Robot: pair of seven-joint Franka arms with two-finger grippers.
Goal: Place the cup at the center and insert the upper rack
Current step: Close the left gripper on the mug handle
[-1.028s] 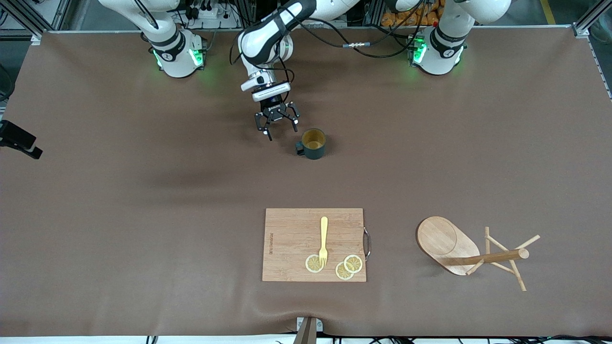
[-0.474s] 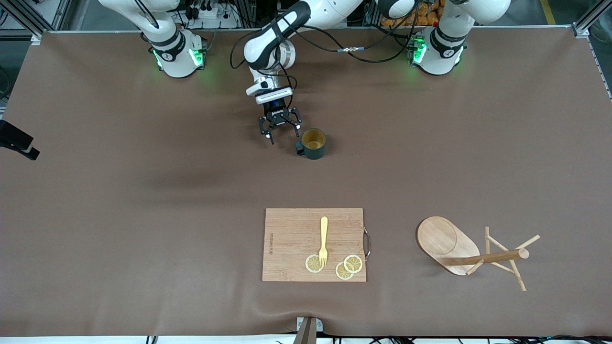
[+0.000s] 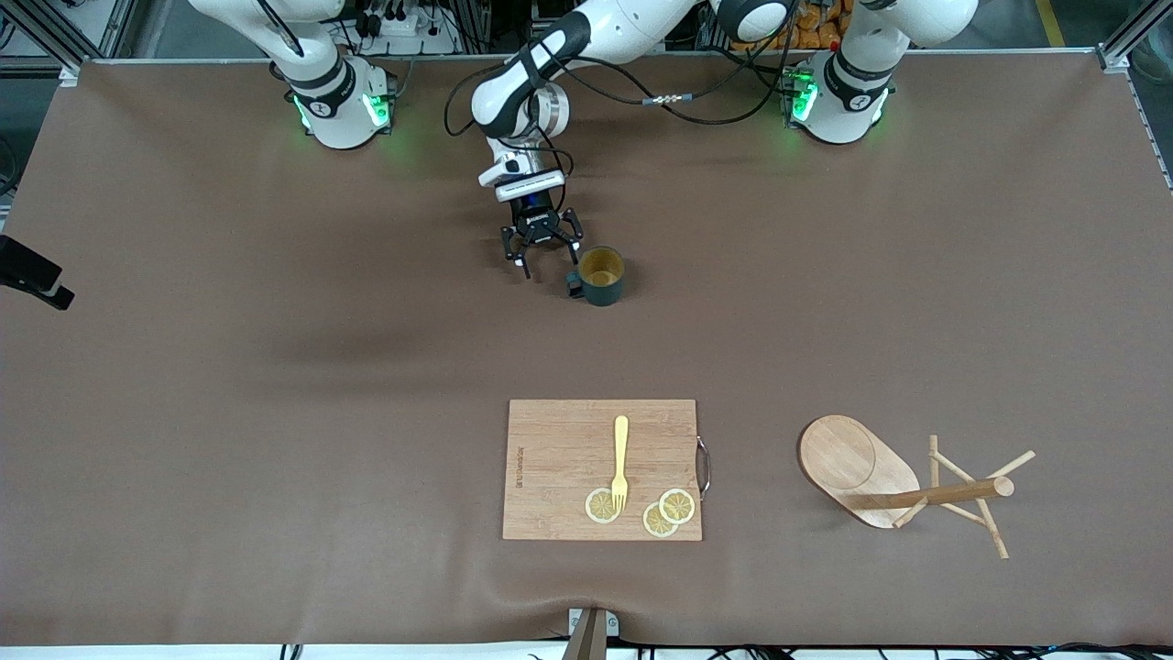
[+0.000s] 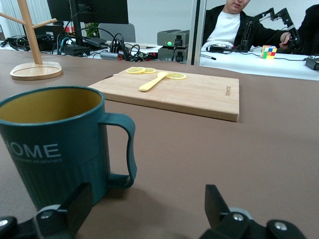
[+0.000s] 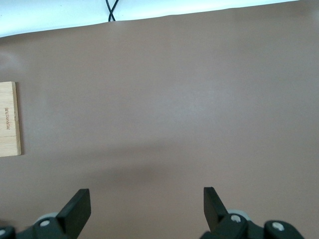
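Cup [image 3: 601, 275] stands upright on the brown table [image 3: 275, 412] in the front view, in the half farther from the camera and roughly midway between the two arm bases, its handle turned toward the right arm's end. The left gripper [image 3: 542, 249] is low just beside that handle, fingers spread and holding nothing. The right gripper shows at the left edge of this view. The bamboo mug tree [image 3: 903, 486] stands upright near the left arm's end of the table, well apart from the cup. A wooden cutting board [image 3: 559, 458] lies nearer to the camera than the cup and carries a yellow fork [image 3: 620, 463] and three lemon slices [image 3: 676, 505].

In the left wrist view the left gripper [image 4: 147, 204] is wide open, with the teal cup [image 4: 55, 144] close before it and its handle facing the gap between the fingers [image 4: 75, 209].

In the right wrist view the right gripper [image 5: 144, 206] hangs over bare table with fingers spread and empty; this arm waits. An edge of the cutting board [image 5: 10, 119] shows.
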